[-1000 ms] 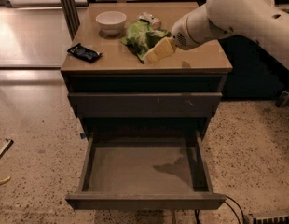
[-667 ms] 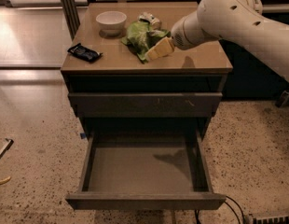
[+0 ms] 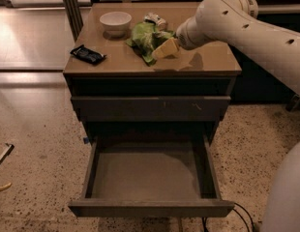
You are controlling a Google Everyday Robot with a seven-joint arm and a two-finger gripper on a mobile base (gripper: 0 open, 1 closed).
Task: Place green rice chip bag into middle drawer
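Observation:
The green rice chip bag [image 3: 142, 36] lies crumpled on the cabinet top [image 3: 208, 62], right of the white bowl [image 3: 115, 21]. My gripper [image 3: 165, 48] reaches in from the right and rests against the bag's right edge, low over the top. The bag still lies on the surface. The middle drawer [image 3: 150, 174] is pulled out wide below, and its flat floor is bare. The drawer front above it [image 3: 150, 108], with small pale scuffs, is closed.
A small black packet [image 3: 87, 54] lies at the top's left front. A crushed silver can [image 3: 156, 20] sits behind the bag. My white arm [image 3: 247, 28] spans the right side. A cable [image 3: 242, 216] lies on the speckled floor by the drawer's right corner.
My arm's upper part has shifted slightly left and forward. The gripper stays at the bag's right edge, and the bag has not moved.

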